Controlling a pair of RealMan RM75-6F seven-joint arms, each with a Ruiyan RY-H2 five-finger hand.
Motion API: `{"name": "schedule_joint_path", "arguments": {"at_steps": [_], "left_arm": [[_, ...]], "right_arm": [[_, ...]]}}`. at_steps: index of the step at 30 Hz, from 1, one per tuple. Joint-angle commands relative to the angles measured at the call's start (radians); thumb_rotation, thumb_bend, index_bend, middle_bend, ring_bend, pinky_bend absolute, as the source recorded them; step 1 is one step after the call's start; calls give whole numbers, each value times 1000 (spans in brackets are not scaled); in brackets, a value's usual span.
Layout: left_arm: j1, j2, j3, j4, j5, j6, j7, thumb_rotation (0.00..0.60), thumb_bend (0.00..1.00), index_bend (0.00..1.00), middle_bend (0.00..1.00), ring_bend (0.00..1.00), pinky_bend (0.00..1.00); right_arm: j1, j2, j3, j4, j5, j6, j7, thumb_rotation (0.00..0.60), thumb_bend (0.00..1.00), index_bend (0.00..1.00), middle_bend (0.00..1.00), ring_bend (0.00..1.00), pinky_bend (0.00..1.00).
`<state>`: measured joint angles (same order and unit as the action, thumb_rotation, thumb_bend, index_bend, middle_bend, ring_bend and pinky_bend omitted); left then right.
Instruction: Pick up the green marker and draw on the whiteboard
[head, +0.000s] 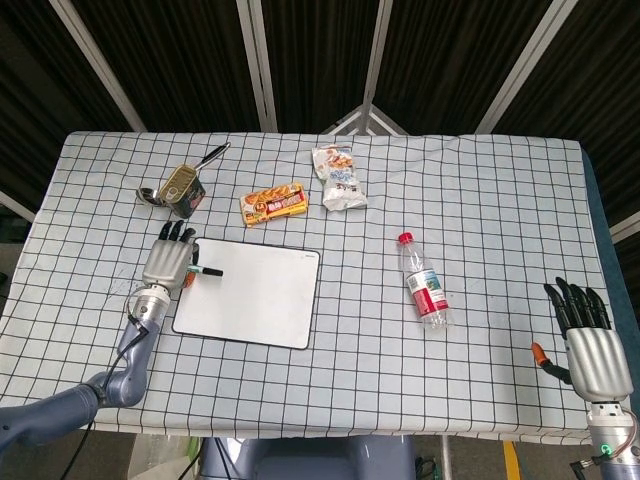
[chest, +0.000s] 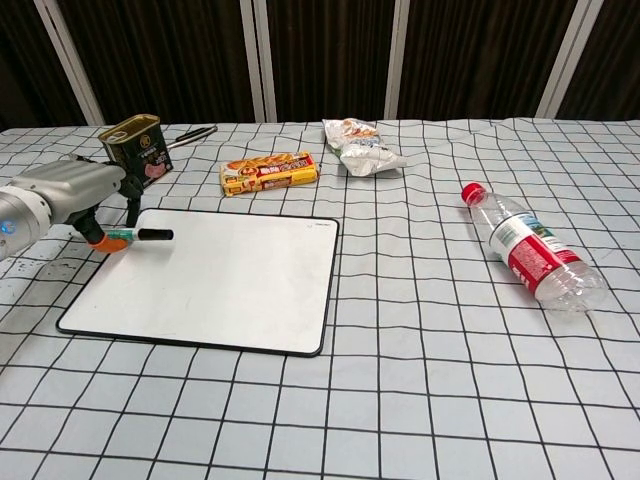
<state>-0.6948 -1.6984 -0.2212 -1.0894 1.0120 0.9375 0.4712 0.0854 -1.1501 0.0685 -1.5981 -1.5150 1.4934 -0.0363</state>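
The left hand (chest: 62, 190) hides the green marker's (chest: 138, 235) rear end; grip unclear.
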Motion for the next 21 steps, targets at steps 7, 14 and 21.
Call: {"name": "schedule_joint_path", "arguments": {"at_steps": [7, 14, 21], "left_arm": [[36, 76, -46, -181, 90, 58, -249, 600, 491, 710, 169, 23, 63], [44, 63, -72, -251, 139, 48, -480, 600, 490, 711, 169, 23, 63], [26, 3, -74, -219, 187, 34, -632, 600, 490, 720, 169, 23, 63]], "right_arm": [[-1, -1, 1, -4, 2, 1, -4, 600, 312, 0, 0, 0, 0], [-1, -1, 2, -5, 4, 0, -4, 600, 313, 0, 0, 0, 0], [0, 1, 3, -4, 8, -3, 2, 600, 312, 0, 0, 0, 0]]}}
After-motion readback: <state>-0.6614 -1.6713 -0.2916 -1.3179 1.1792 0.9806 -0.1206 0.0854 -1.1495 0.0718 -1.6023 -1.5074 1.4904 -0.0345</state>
